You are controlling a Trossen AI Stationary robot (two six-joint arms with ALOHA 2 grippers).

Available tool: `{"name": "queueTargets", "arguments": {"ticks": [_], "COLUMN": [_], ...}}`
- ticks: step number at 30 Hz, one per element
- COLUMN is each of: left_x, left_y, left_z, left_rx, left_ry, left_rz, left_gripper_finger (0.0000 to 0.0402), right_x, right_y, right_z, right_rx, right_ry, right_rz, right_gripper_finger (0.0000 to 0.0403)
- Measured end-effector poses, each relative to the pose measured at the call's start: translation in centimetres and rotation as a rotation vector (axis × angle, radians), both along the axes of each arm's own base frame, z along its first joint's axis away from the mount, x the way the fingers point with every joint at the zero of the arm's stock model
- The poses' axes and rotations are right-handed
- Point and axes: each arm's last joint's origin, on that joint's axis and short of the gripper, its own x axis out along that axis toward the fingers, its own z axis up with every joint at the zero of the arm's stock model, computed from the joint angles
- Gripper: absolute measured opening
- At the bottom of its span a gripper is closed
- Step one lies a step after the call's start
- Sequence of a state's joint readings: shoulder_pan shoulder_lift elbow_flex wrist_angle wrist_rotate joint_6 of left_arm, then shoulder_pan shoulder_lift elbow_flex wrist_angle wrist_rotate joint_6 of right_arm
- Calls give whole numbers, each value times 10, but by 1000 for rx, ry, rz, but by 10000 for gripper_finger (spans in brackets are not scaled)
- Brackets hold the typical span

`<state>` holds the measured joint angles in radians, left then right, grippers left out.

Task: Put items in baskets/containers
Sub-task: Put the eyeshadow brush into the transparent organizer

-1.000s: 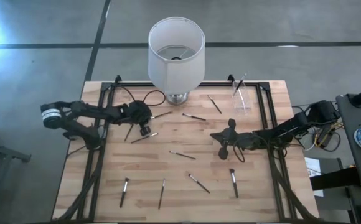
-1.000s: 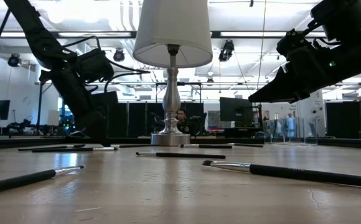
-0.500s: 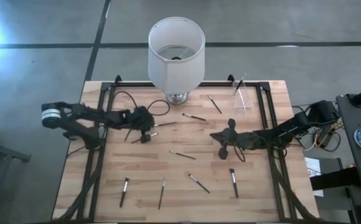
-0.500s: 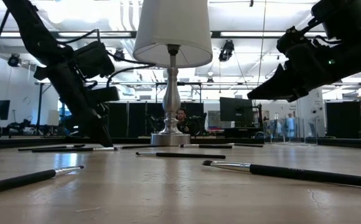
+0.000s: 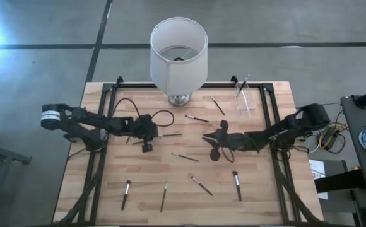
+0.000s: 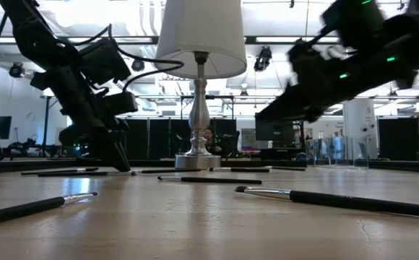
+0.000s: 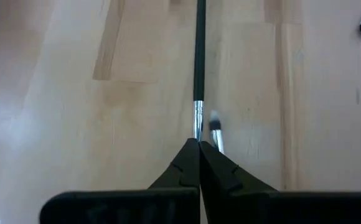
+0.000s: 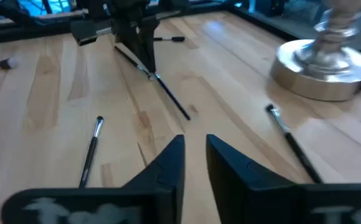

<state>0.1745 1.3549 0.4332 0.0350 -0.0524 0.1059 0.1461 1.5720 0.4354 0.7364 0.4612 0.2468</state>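
My left gripper (image 7: 199, 144) pinched tight on a makeup brush (image 7: 199, 62) at its ferrule, low over the table (image 5: 277, 189) — right gripper (image 8: 195, 149) slightly parted, empty. Clear cup (image 5: 245, 101) far corner, near lamp (image 5: 178, 53).

lamp base (image 5: 179, 99) blocking table's far middle, brushes along near edge

Left gripper (image 7: 199, 149) fingers closed, right gripper (image 8: 195, 152) fingers parted
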Motion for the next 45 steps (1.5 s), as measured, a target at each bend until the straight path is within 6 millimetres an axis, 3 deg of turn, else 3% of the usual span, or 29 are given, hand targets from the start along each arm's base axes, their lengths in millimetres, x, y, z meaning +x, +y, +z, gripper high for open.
{"name": "queueTargets", "arguments": {"ticks": [9, 16, 33, 45], "left_x": [3, 4, 2, 2], "left_y": [0, 0, 0, 0], "left_z": [3, 4, 2, 1], "left_rx": [9, 19, 19, 22], "left_ry": [-45, -58, -65, -74], "left_rz": [-27, -35, -36, -37], "left_gripper_finger": [0, 0, 0, 0], "right_x": [51, 70, 108, 110], "right_y": [-39, -66, -80, -79], "right_z": [-20, -28, -44, -42], "right_rx": [42, 79, 84, 78], "right_ry": [76, 89, 197, 189], "right_rz": [85, 187, 250, 290], "right_gripper_finger": [145, 161, 118, 14]}}
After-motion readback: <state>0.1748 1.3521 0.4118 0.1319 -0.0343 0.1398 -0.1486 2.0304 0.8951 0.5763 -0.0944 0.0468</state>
